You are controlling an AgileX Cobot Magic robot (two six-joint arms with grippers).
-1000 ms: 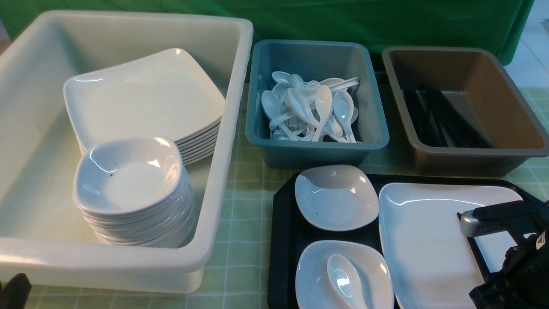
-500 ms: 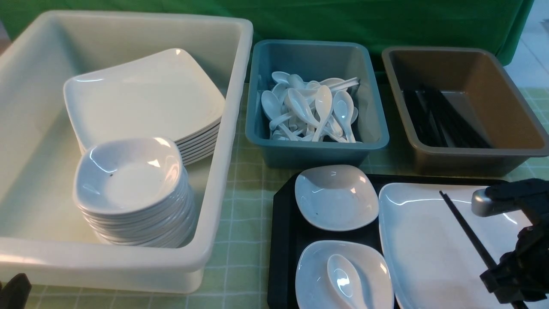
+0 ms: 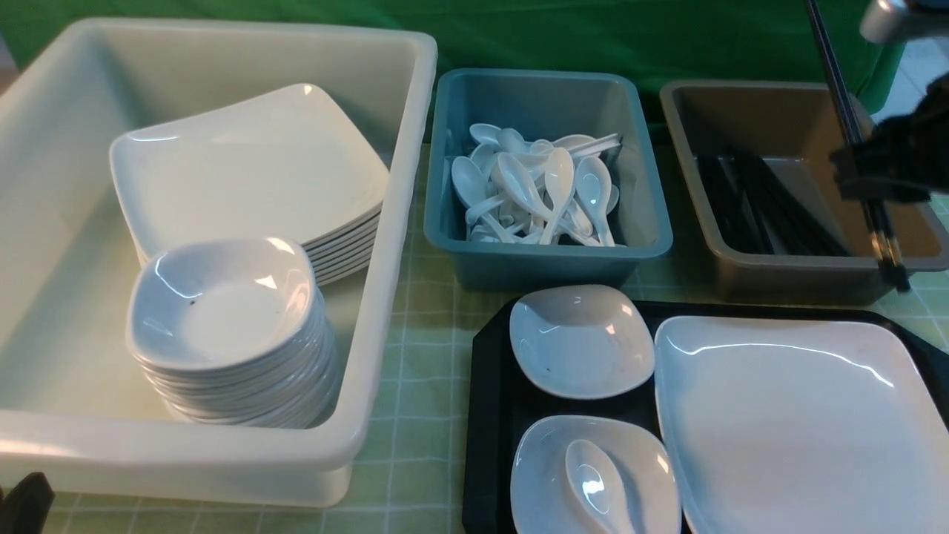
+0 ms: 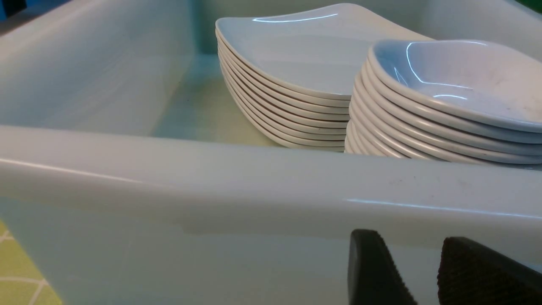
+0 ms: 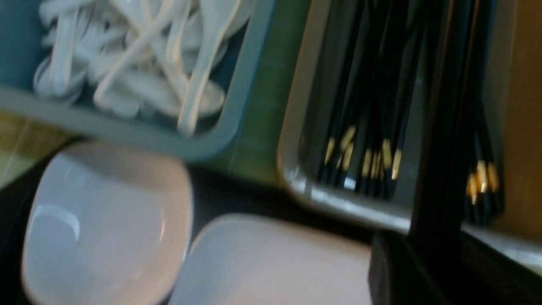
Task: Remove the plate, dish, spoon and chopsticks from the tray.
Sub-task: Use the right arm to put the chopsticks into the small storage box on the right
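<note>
Chopsticks [image 3: 836, 74] risen over tub [image 3: 801, 263]; right hand [image 3: 878, 174] cropped.

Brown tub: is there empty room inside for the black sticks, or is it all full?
There is room. Inside the brown tub, the floor is bare between the pile of black sticks and the right wall. The left side is crowded with sticks. The right gripper holds the chopsticks above that tub.

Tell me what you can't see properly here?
- Front view: the spoon loses its handle and the tray its near side past the bottom edge.
- Left wrist view: only the left gripper tips show above the bottom edge.
- Right wrist view: blur merges the held chopsticks with those in the brown tub.
</note>
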